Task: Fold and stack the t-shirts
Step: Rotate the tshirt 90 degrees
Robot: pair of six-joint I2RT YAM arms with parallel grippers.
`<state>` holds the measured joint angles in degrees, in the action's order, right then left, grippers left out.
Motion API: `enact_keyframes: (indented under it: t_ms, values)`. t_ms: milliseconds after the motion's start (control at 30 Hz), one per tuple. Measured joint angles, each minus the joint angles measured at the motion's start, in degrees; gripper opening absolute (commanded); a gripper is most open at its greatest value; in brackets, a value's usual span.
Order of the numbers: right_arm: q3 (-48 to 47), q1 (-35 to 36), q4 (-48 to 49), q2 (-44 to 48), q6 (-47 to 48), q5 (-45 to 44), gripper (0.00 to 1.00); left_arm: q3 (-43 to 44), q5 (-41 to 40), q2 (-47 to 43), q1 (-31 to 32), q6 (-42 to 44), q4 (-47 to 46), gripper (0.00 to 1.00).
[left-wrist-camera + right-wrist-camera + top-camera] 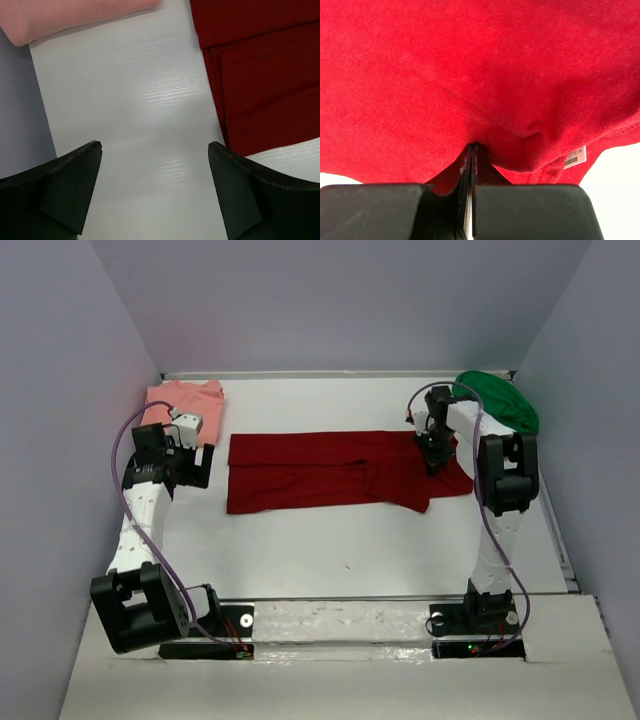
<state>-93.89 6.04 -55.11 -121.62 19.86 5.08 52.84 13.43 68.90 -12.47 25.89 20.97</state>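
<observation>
Right gripper [471, 150] pinches a fold of dark red shirt [320, 472]; left gripper [155, 146] spread, empty. One-sided pull could bunch it.

We see a white worktop [330, 550] with a faint wood grain, closed in by pale walls [340, 300] on three sides. A small dark speck [347, 566], perhaps a mark, sits near the front.

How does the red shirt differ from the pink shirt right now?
The red shirt lies spread out long in the middle; the pink shirt sits compact in the far left corner. The right gripper pinches the red shirt; nothing holds the pink shirt. Both are plain cloth.
</observation>
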Motion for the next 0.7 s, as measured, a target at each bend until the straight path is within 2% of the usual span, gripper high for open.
enact_keyframes:
  t_ms: [333,567,700]
  values:
    - [-21.38,-0.04,-7.30,-12.55,-1.77,0.11,0.00,1.57,-0.15,0.37,0.00,0.20,2.14,0.99]
    - [-42.18,-0.04,-9.77,-23.89,-2.19,3.28,0.00,3.39,-1.25,0.76,0.00,0.46,3.74,0.99]
    - [-45.53,-0.07,-7.17,-25.83,-1.79,8.02,0.00,3.45,-1.49,0.83,0.00,0.17,4.35,0.99]
